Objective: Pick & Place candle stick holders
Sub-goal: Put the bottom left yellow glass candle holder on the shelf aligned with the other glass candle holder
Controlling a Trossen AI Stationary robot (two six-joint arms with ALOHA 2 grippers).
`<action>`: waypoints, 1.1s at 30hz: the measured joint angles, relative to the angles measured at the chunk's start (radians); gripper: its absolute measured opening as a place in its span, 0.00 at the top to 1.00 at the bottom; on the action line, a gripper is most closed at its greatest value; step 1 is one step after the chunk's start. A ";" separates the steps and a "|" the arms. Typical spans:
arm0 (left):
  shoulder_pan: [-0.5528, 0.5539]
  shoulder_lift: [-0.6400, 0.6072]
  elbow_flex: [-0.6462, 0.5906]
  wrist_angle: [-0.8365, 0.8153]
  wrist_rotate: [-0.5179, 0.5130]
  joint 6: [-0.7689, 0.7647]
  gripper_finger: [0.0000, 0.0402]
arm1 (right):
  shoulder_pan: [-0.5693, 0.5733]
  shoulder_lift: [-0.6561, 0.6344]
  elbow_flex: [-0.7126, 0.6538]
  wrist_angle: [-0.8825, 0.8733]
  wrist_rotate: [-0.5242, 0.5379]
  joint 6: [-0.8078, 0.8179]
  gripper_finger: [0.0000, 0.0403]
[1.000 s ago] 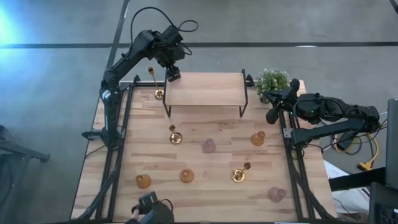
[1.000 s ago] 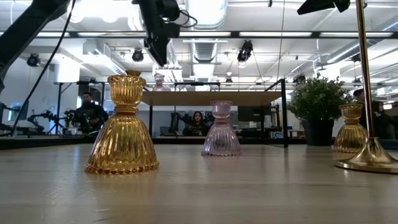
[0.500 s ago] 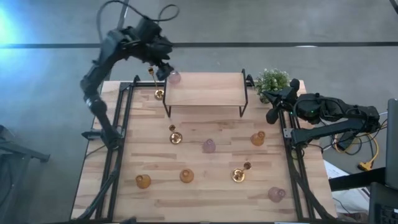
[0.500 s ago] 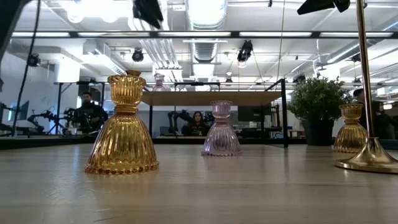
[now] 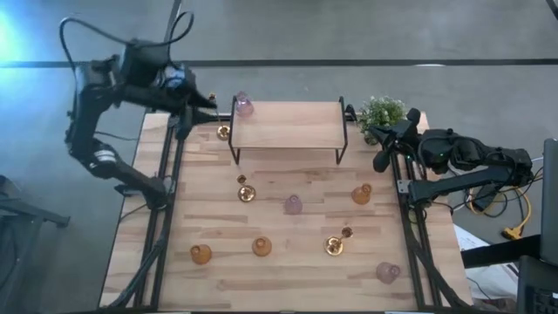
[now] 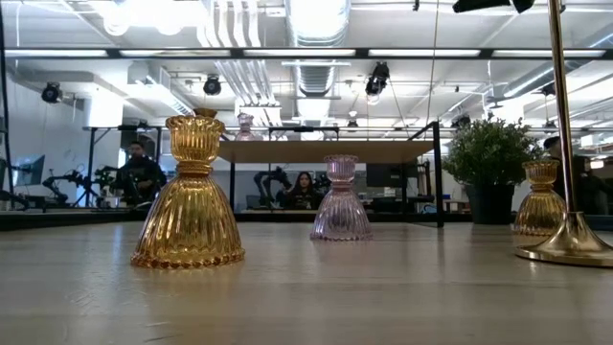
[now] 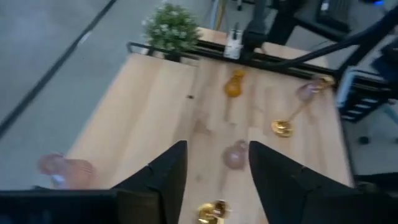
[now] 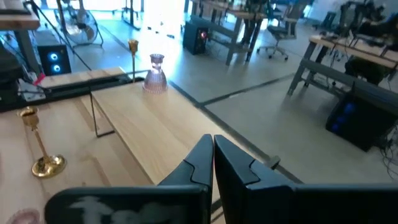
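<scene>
In the left wrist view we see the left gripper with its two dark fingers apart and nothing between them. In the high view this gripper sits at the upper left of the frame, just off the table corner. The right gripper has its fingers pressed together, empty; in the high view it waits at the right edge beside the green plant.

Only the high view shows all pieces. A pink glass holder stands upright on the left end of the raised wooden shelf; the low view shows it small behind a big amber holder. The other holders stand scattered on the wooden table, stems pointing up. In the low view people sit at desks in the room behind.
</scene>
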 joint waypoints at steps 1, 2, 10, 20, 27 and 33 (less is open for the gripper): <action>-0.036 -0.017 -0.019 0.000 -0.025 -0.025 0.60 | 0.000 0.000 0.000 0.015 0.000 -0.014 0.98; -0.075 -0.031 -0.041 0.000 -0.057 -0.054 0.62 | 0.000 0.000 0.000 0.028 0.000 -0.028 0.98; -0.415 -0.145 -0.303 -0.003 -0.371 -0.368 0.72 | 0.000 0.001 0.000 0.057 0.000 -0.050 0.98; -0.742 -0.235 -0.580 -0.046 -0.495 -0.824 0.79 | 0.000 0.003 0.000 0.057 0.000 -0.031 0.98; -0.943 -0.236 -0.664 -0.059 -0.475 -1.135 0.81 | 0.000 0.001 0.000 0.056 0.000 -0.068 0.98; -1.050 -0.222 -0.801 -0.058 -0.320 -1.448 0.82 | 0.000 0.000 0.000 0.055 -0.016 -0.098 0.98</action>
